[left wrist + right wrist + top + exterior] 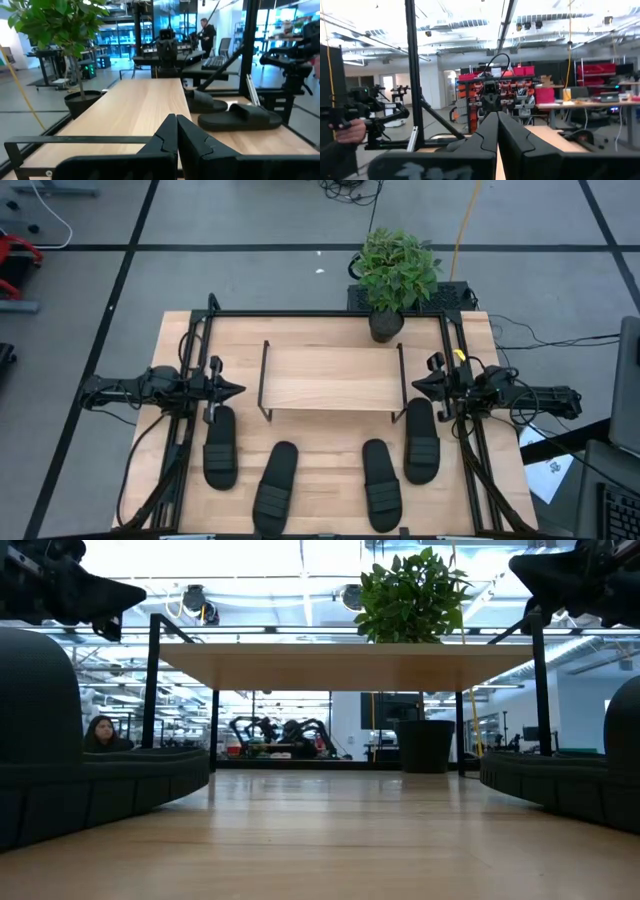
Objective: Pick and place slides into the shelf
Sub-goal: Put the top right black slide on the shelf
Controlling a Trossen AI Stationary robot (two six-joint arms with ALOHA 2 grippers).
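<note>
Four black slides lie sole-down on the table near the front: one at the left [220, 446], two in the middle [277, 486] [381, 483], one at the right [421, 439]. The shelf [330, 377], a light board on a black wire frame, stands behind them at the table's middle. My left gripper [238, 390] is shut and empty, raised left of the shelf, above the left slide's far end. My right gripper [417, 386] is shut and empty, raised right of the shelf. In the left wrist view the shut fingers [176, 131] point across the shelf board [140, 105].
A potted plant [392, 275] stands at the far edge, just behind the shelf's right end. Black rails [190, 430] [470, 450] run along both table sides. A person's hand [345, 131] shows beyond the table in the right wrist view.
</note>
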